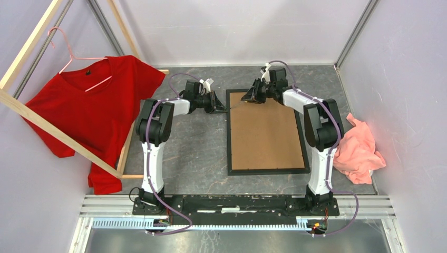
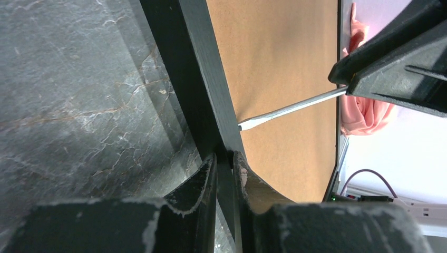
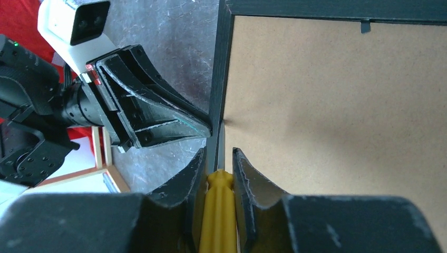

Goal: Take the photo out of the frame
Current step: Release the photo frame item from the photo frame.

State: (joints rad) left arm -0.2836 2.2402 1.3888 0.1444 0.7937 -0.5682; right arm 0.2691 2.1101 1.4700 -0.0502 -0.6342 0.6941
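The black frame [image 1: 269,171] lies face down on the grey table, its brown backing board [image 1: 266,132] up. The photo is hidden under the board. My left gripper [image 1: 224,108] is shut on the frame's left rail near the far left corner; the left wrist view shows the rail [image 2: 195,74] pinched between its fingers, gripper [image 2: 225,161]. My right gripper [image 3: 219,158] is shut on a yellow-handled screwdriver [image 3: 217,211]. The screwdriver's flat tip [image 2: 248,124] touches the seam between rail and board, just beyond the left gripper [image 3: 208,126].
A red T-shirt [image 1: 100,116] on a pink hanger hangs from a pale wooden rack [image 1: 47,126] at the left. A crumpled pink cloth [image 1: 358,150] lies right of the frame, by the right arm. Walls close in the table on three sides.
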